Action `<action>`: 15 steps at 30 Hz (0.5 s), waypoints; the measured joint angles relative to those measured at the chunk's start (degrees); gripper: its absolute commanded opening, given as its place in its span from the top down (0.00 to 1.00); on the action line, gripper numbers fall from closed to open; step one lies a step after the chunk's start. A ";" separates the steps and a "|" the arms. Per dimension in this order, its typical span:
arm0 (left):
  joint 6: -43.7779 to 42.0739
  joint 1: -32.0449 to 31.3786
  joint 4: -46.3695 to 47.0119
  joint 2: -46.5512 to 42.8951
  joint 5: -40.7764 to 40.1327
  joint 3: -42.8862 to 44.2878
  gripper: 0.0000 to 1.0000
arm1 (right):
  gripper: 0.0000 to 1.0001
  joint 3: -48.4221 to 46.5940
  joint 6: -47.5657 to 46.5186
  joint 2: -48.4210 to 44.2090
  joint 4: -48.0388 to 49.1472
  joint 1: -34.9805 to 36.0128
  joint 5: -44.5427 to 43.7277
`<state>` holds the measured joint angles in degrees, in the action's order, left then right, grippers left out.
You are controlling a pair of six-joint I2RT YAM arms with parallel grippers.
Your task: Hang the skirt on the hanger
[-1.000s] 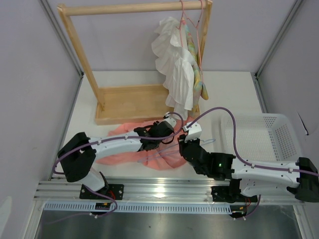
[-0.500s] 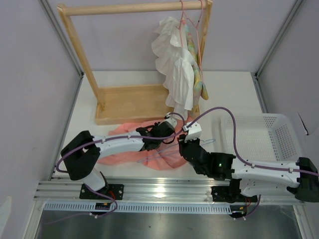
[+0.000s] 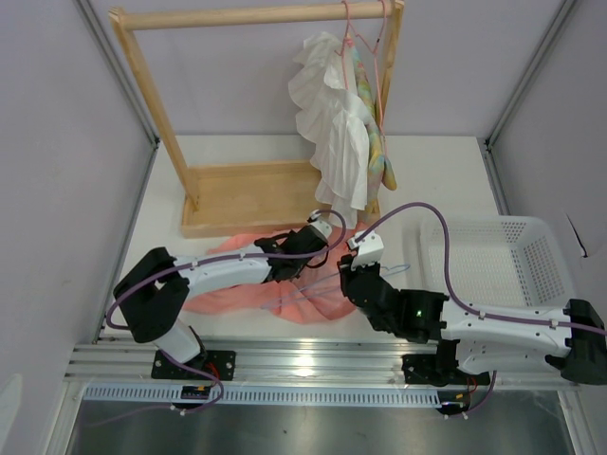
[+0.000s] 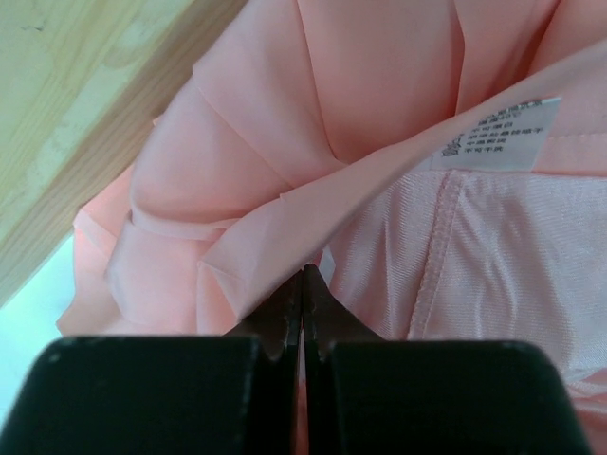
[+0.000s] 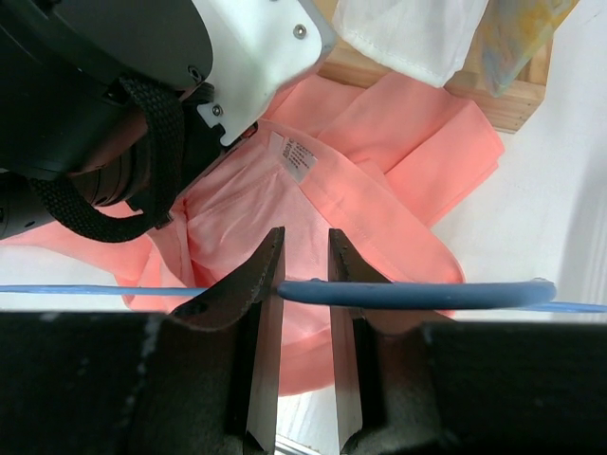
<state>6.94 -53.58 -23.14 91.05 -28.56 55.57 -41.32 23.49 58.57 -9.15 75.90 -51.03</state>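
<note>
The salmon-pink pleated skirt (image 3: 237,275) lies crumpled on the table in front of the rack base. My left gripper (image 3: 302,254) is down on its upper edge. In the left wrist view the black jaws (image 4: 303,275) are shut on a fold of the skirt (image 4: 379,95) by the waistband, close to the white label (image 4: 498,142). My right gripper (image 3: 353,275) hovers just right of it over the skirt. It is shut on the light-blue wire hanger (image 5: 427,294), which runs level across its jaws (image 5: 303,256) above the skirt (image 5: 379,190). The hanger's hook is hidden.
A wooden clothes rack (image 3: 256,194) stands behind the skirt, its base touching the fabric. A white ruffled garment (image 3: 332,123) and a pastel garment (image 3: 375,142) hang from it on pink-red hangers (image 3: 365,38). A white mesh basket (image 3: 493,261) sits at the right.
My left gripper has closed on the skirt's edge and shifted slightly toward the rack. The right arm and the hanger have stayed put.
</note>
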 measured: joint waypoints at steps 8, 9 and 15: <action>4.68 3.06 -1.49 -11.47 8.48 -1.51 1.00 | 1.00 -5.31 2.29 2.56 -4.22 -0.63 -1.22; 5.42 3.58 -1.44 -13.75 9.79 -1.90 1.00 | 1.00 -6.10 2.69 2.99 -5.01 -0.83 -1.40; 10.08 7.17 -1.25 -24.41 16.04 -5.79 1.00 | 1.00 -10.38 5.60 5.70 -9.44 -2.34 -3.82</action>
<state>17.02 -46.41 -24.38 66.63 -12.51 49.78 -51.70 29.08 64.27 -18.59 73.56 -54.85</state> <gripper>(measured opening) 0.005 0.260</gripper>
